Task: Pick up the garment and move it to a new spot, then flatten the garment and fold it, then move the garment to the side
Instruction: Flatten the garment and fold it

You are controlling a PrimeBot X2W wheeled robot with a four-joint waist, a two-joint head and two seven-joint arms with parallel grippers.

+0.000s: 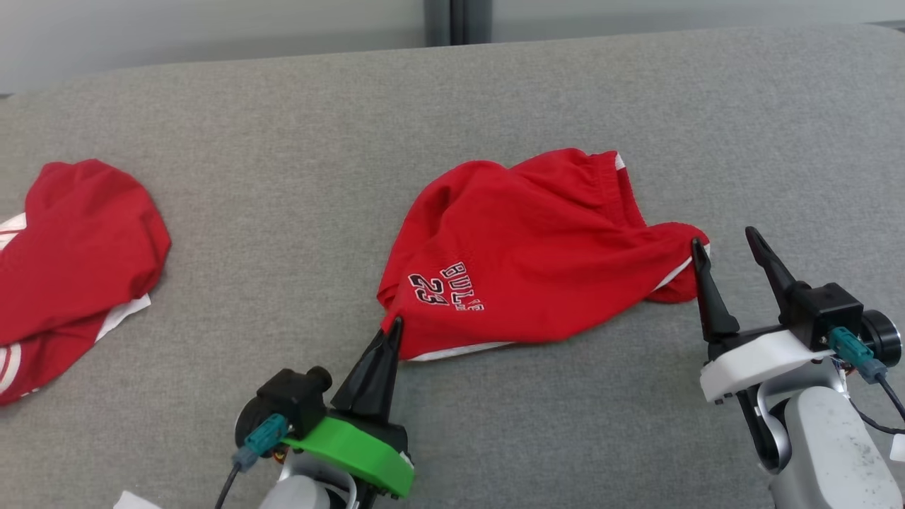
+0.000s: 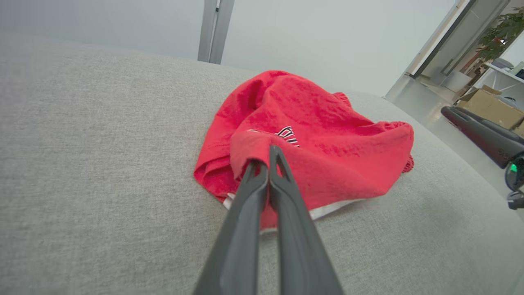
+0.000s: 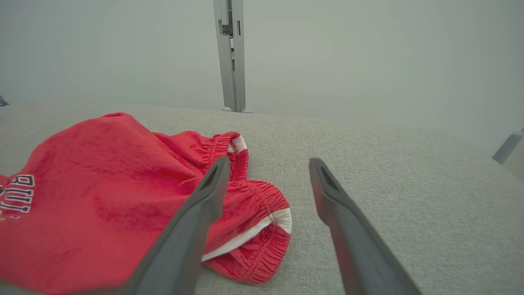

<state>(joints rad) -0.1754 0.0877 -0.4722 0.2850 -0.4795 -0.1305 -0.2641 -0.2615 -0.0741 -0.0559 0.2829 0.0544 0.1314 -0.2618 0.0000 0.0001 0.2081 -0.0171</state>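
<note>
L claw [image 1: 394, 324] pinching shorts [image 1: 537, 254], R claw [image 1: 723, 239] spread

Found bare grey counter [image 1: 283, 177] wide between red garment [image 1: 537, 247] mid-scene and 2nd red garment [image 1: 78, 240] at far left. Saw clear strip behind both, also right of centre. Met obstruction nearside: left gripper [image 1: 394, 325] clamped on garment's near corner, right gripper [image 1: 725, 238] spread at its right end.

Fingers [image 3: 192, 221] of the right gripper [image 3: 269, 162] stand wide apart above a grey fabric surface [image 3: 389, 172], the left one crossing in front of the elastic waistband [image 3: 262, 192] of a crumpled red garment [image 3: 102, 192], white lining [image 3: 282, 217] showing. Dark-and-white lettering [image 3: 18, 192] marks the cloth at the left edge. A grey post [image 3: 231, 53] rises against the pale wall [image 3: 368, 61] beyond.
</note>
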